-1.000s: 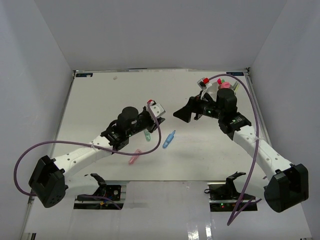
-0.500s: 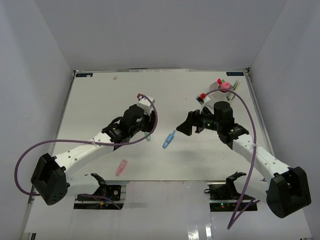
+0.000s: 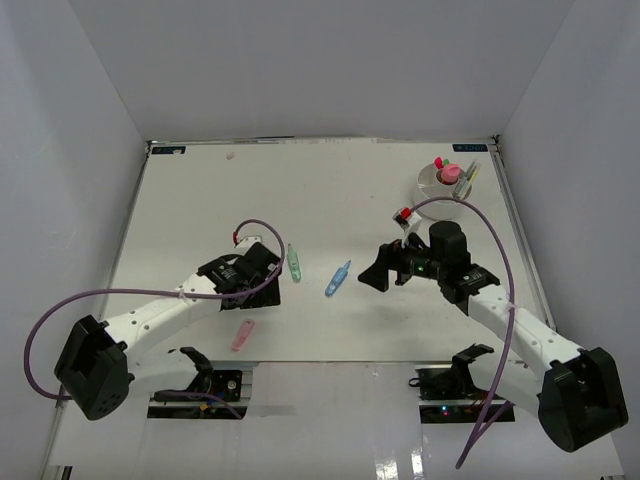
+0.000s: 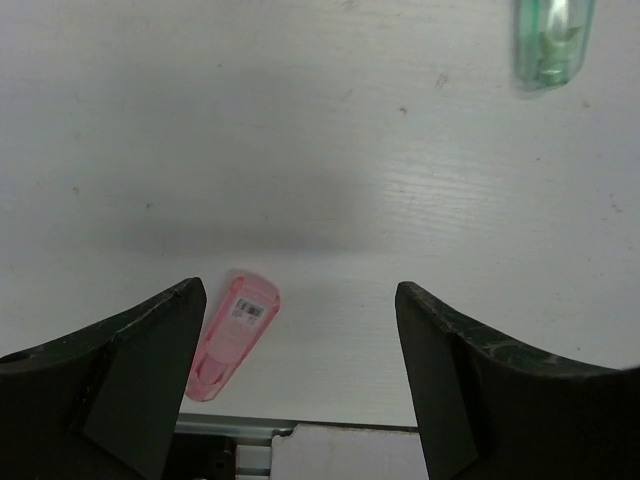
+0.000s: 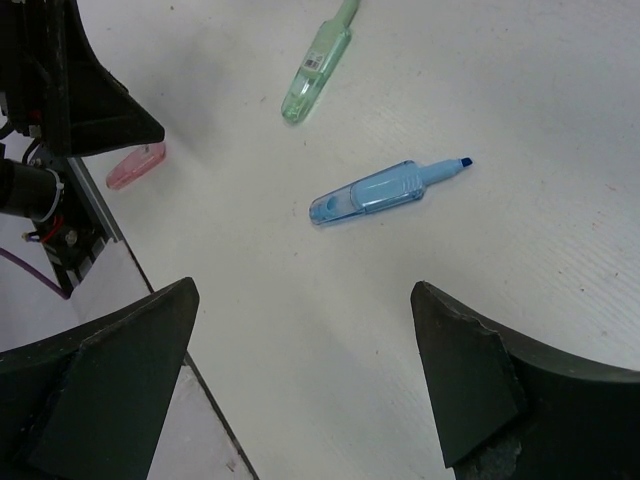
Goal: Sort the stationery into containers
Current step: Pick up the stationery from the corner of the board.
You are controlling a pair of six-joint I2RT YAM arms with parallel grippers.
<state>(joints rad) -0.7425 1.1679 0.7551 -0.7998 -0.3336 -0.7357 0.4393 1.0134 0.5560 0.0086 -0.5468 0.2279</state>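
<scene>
Shows 1 blue pen just left of right gripper, jaws spread and empty; lies slanted near-left to far-right. Places left gripper, also spread, farther off.

No readable text, barcode sticker on pink pen by the table's near edge, digits illegible

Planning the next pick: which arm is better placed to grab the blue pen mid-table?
Right. The open right gripper sits just beside the blue pen, which lies straight ahead in its wrist view. The left gripper hangs farther off, near the pink item.
</scene>
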